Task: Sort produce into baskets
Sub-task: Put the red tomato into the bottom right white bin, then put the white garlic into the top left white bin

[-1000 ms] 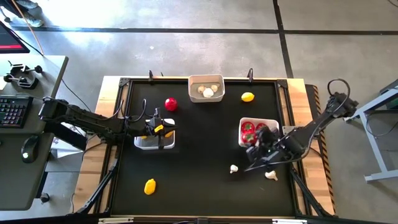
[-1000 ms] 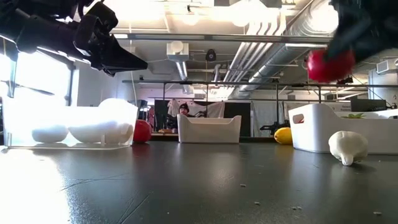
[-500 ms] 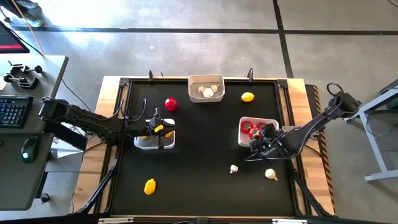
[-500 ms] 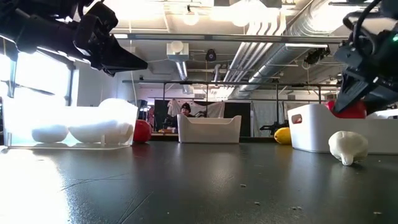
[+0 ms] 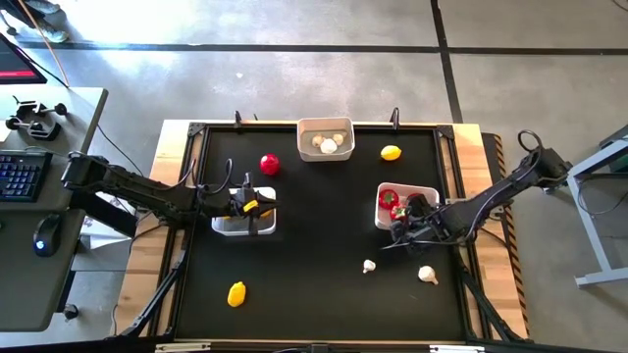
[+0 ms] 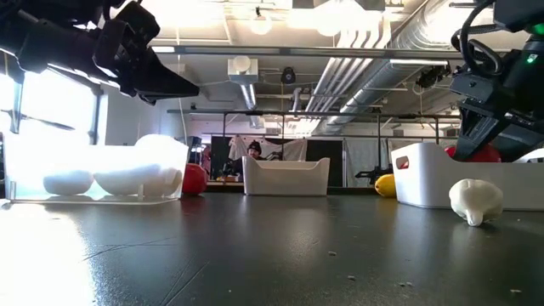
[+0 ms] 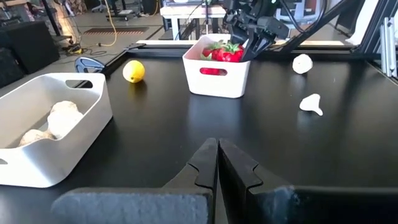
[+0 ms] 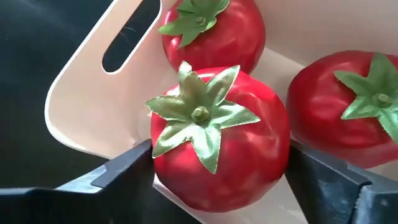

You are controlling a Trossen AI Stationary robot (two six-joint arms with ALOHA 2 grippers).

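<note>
Right wrist view: our right gripper (image 8: 217,168) pinches red round tomato (image 8: 221,140) inside white plastic basket (image 8: 87,93) near worktop's right edge; left gripper (image 7: 217,168) pressed together, waiting. Tomato, lemons, garlic bulbs left loose.

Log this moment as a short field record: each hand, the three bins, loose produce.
right hand: inside the white rectangular bin of red tomatoes, fingers either side of a red tomato with green top
left hand: shut, over the white bin at table's left
far white bin: white garlic bulbs
loose: two yellow lemons, one red tomato, two white garlic bulbs
</note>
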